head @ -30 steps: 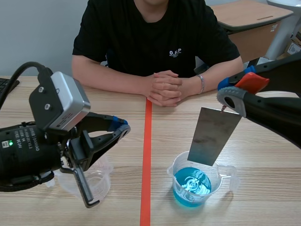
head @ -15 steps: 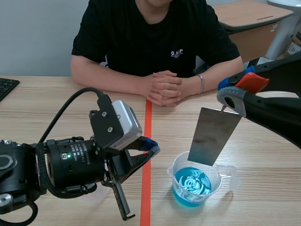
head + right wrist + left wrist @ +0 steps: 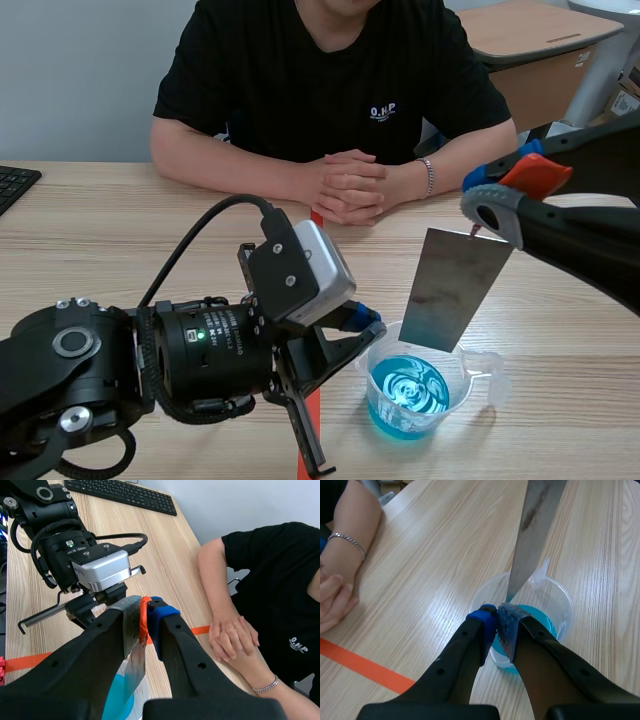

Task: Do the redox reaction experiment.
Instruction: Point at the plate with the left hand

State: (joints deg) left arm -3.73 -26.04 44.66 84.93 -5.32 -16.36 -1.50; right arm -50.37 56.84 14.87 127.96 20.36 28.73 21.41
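While right gripper (image 3: 146, 611) pinches top of metal plate (image 3: 445, 290), hung tilted over cup (image 3: 465, 368) of blue liquid near table's (image 3: 560, 400) front edge, left gripper (image 3: 501, 622), fingers pressed together at cup rim, should brace cup. Lower plate slowly, straight, no splash.

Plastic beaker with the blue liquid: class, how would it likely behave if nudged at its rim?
The plastic beaker looks thin and clear, so probably light and slightly flexible. The blue liquid sits low, likely steadying it, though a sharp push might slosh it. On the smooth table it may slide.
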